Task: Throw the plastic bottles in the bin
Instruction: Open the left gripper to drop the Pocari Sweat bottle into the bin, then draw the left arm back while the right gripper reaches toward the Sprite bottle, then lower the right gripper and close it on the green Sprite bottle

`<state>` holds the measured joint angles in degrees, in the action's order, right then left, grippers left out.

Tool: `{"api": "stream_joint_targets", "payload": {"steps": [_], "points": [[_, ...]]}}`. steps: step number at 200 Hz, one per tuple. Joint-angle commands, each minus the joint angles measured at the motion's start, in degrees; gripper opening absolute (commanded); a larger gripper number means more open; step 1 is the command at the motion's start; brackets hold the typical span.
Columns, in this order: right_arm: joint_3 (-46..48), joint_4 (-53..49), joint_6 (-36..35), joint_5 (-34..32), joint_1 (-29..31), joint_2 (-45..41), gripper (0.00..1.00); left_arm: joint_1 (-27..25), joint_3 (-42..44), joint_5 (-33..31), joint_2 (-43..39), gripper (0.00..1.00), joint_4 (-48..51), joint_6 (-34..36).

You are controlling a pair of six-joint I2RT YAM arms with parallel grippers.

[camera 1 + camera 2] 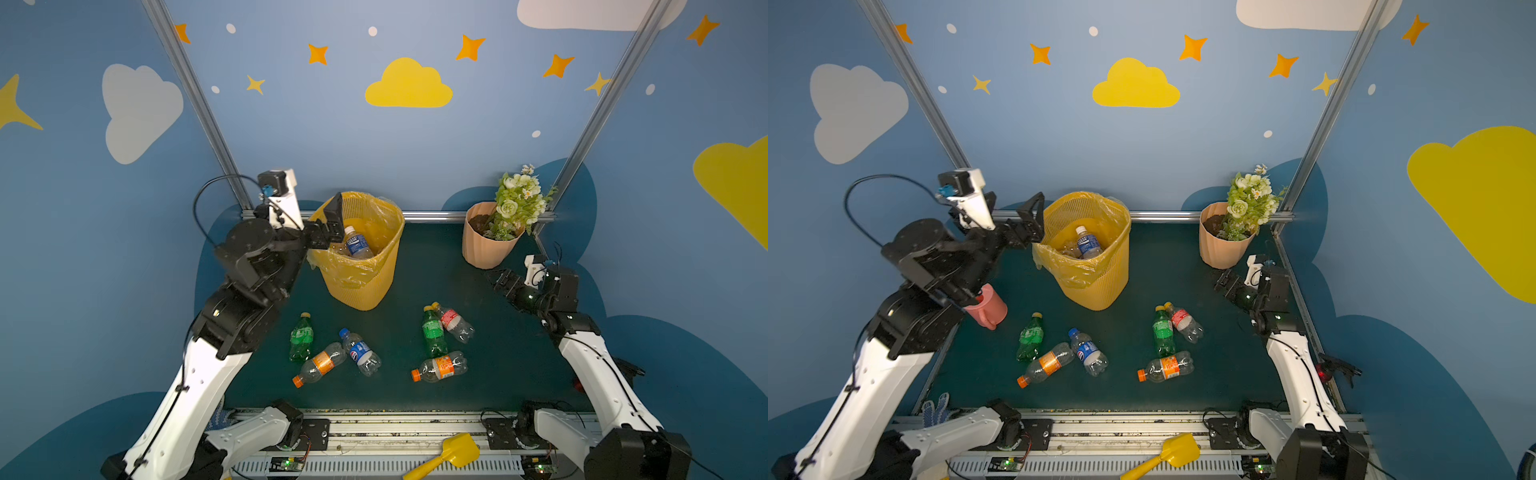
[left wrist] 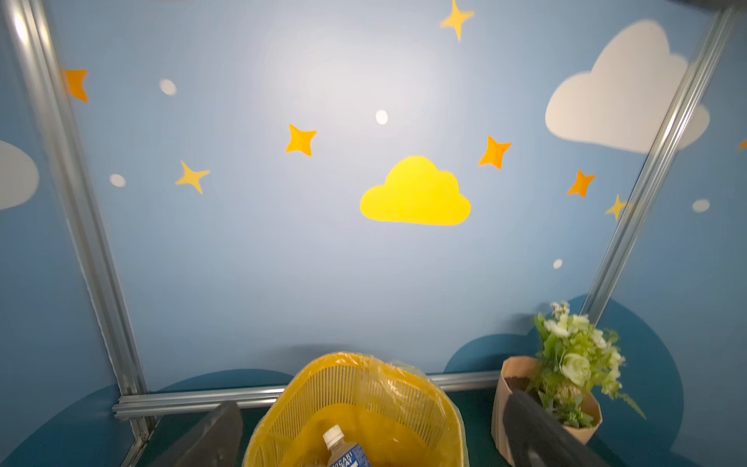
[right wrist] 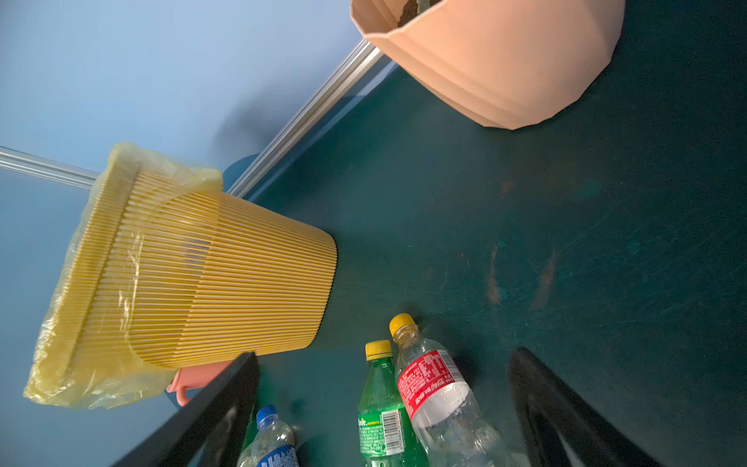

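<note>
The yellow ribbed bin stands at the back middle, lined with a yellow bag. A blue-labelled plastic bottle lies inside it. My left gripper hangs open and empty over the bin's left rim. Several plastic bottles lie on the green mat in front: a green one, an orange-labelled one and a blue-labelled one on the left. Another green one, a red-labelled one and an orange-labelled one lie to the right. My right gripper is open, low beside the pot.
A peach flower pot with white flowers stands at the back right. A pink watering can sits under my left arm. A yellow toy shovel lies on the front rail. Metal frame posts border the mat.
</note>
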<state>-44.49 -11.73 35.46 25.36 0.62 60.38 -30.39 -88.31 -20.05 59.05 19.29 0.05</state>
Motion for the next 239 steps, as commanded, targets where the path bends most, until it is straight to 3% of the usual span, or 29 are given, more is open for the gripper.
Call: {"api": "stream_joint_targets", "payload": {"steps": [1, 50, 76, 145, 201, 239], "points": [[-2.6, -1.4, -2.2, 0.5, 2.2, 0.7, 0.95, 0.0, 7.5, -5.3, -1.5, 1.00, 3.1, -3.2], [-4.5, -6.0, -5.0, -1.3, 7.8, 3.2, 0.93, 2.1, 21.3, -17.0, -13.2, 1.00, 10.0, -11.3], [-5.0, -9.5, -6.6, -3.7, 12.8, 4.8, 0.92, 4.5, 25.5, -19.8, -16.9, 1.00, 16.4, -17.1], [-5.9, -18.9, -9.3, -11.7, 25.8, 8.6, 0.82, 11.8, 38.0, -17.9, -24.3, 1.00, 24.8, -32.3], [-8.1, -24.3, -10.8, -14.8, 32.5, 13.7, 0.79, 18.0, 43.3, -10.9, -24.4, 1.00, 27.3, -36.1], [-9.7, -24.9, -10.8, -15.1, 35.8, 18.0, 0.78, 19.3, 46.0, -6.9, -24.6, 1.00, 25.4, -38.3]]}}
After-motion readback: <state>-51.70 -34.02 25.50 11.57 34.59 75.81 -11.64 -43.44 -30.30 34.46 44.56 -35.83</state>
